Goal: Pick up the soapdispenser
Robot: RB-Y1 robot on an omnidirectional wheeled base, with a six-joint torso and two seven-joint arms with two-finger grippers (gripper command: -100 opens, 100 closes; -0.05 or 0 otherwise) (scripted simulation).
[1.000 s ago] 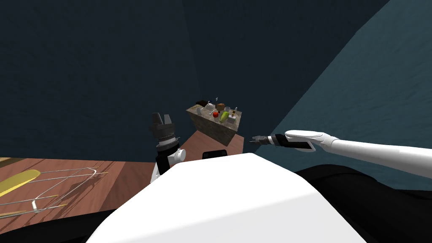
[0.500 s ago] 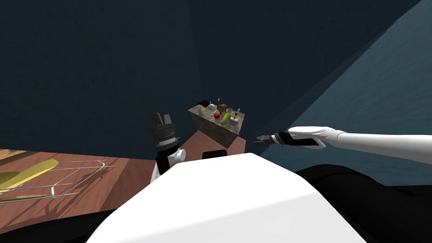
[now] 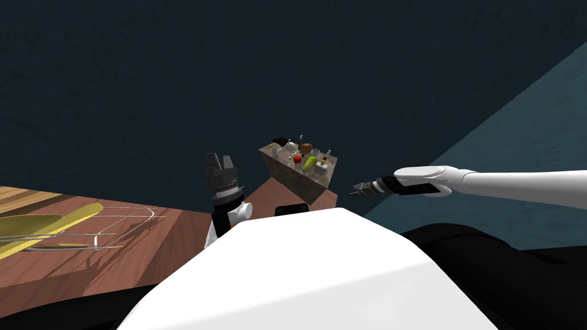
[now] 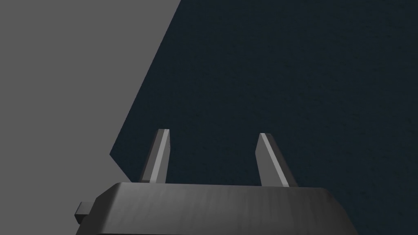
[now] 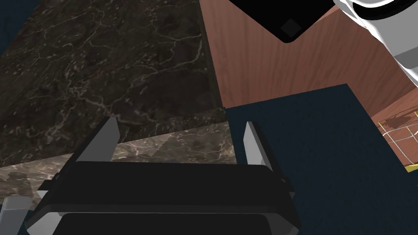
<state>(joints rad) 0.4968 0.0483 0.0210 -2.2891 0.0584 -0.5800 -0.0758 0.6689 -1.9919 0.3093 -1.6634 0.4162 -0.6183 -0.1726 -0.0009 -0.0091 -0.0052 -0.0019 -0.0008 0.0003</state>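
Note:
A small marble counter [image 3: 298, 175] stands ahead in the head view with several small items on top. Among them a slender bottle [image 3: 325, 155] at the right end looks like the soap dispenser, next to a green item [image 3: 310, 163] and a red one [image 3: 297, 158]. My right gripper [image 3: 356, 189] reaches in from the right, beside and below the counter's right end, open and empty. In the right wrist view its fingers [image 5: 179, 130] face the counter's marble side [image 5: 102, 73]. My left gripper [image 3: 219, 161] is raised left of the counter, open [image 4: 212, 140].
A wire rack [image 3: 97, 229] with a yellow piece [image 3: 57, 223] lies on the brown wood floor [image 3: 172, 240] at the left. Dark blue walls close in behind the counter, and a lighter teal wall [image 3: 516, 132] runs along the right.
The whole head view has swung: the counter and wire rack slid right in the picture, so I have turned. My right arm stays stretched out beside the counter; the left has not moved.

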